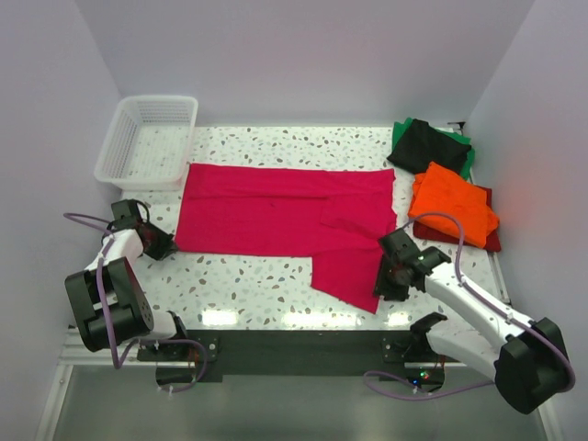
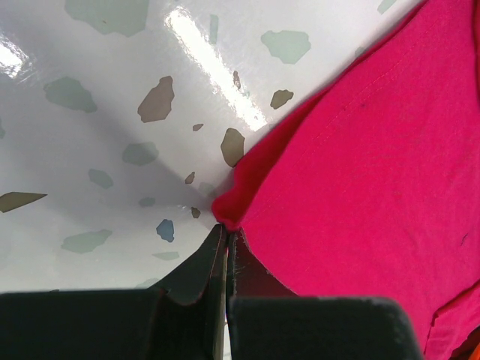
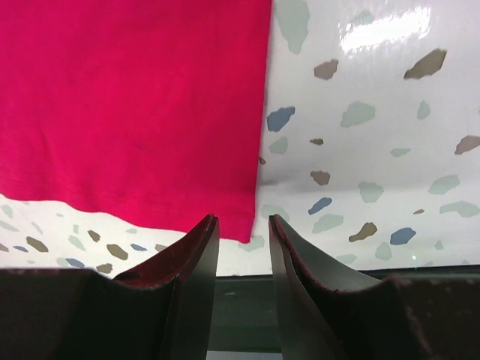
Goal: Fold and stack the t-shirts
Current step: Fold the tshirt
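A crimson-pink t-shirt (image 1: 276,219) lies flat across the middle of the table, with one flap reaching toward the near edge. My left gripper (image 1: 163,244) is shut on its near left corner (image 2: 227,212). My right gripper (image 1: 387,283) is open just off the flap's near right corner (image 3: 241,225), which lies between the fingertips (image 3: 208,225). An orange t-shirt (image 1: 452,202) lies on a dark red one (image 1: 491,241) at the right. A black t-shirt (image 1: 426,145) lies on a green one (image 1: 465,158) at the far right.
A white mesh basket (image 1: 147,140) stands at the far left corner. The table's near edge (image 3: 247,289) is a dark strip just below my right fingertips. White walls close in the table on three sides.
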Robot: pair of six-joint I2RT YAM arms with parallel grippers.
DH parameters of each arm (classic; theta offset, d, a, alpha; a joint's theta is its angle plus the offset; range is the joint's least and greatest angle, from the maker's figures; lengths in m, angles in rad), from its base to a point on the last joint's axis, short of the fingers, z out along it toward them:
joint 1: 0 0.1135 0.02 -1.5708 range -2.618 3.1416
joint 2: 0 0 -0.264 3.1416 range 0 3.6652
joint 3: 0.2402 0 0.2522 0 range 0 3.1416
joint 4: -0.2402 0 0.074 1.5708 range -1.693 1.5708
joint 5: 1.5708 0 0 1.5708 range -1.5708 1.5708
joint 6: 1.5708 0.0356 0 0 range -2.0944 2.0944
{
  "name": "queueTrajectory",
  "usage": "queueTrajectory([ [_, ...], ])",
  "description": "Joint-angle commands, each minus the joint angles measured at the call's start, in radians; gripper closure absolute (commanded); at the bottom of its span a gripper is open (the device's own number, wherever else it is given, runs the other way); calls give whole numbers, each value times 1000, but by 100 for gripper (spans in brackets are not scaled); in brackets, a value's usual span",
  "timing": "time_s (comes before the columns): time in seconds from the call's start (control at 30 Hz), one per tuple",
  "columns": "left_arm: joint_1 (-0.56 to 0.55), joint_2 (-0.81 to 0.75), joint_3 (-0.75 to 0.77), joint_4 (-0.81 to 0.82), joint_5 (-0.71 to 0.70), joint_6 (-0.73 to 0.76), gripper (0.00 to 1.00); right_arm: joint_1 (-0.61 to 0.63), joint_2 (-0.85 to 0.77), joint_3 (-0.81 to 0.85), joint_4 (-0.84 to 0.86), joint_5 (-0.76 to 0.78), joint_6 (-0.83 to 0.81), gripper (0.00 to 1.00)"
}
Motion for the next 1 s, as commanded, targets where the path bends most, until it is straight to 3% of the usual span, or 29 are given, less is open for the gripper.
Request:
queueTrajectory([
  [0.0, 3, -16, 28, 5, 0, 11, 100, 58, 1, -23, -23, 16, 78, 62],
  [0.57, 3, -16, 21, 5, -5, 14, 100, 129, 75, -85, 72, 13, 115, 65],
  [0.9, 5, -18, 31, 0, -5, 19, 100, 158, 156, -73, 118, 0, 109, 98],
  [0.97, 3, -21, 31, 0, -5, 19, 100, 161, 156, -66, 115, 8, 109, 100],
])
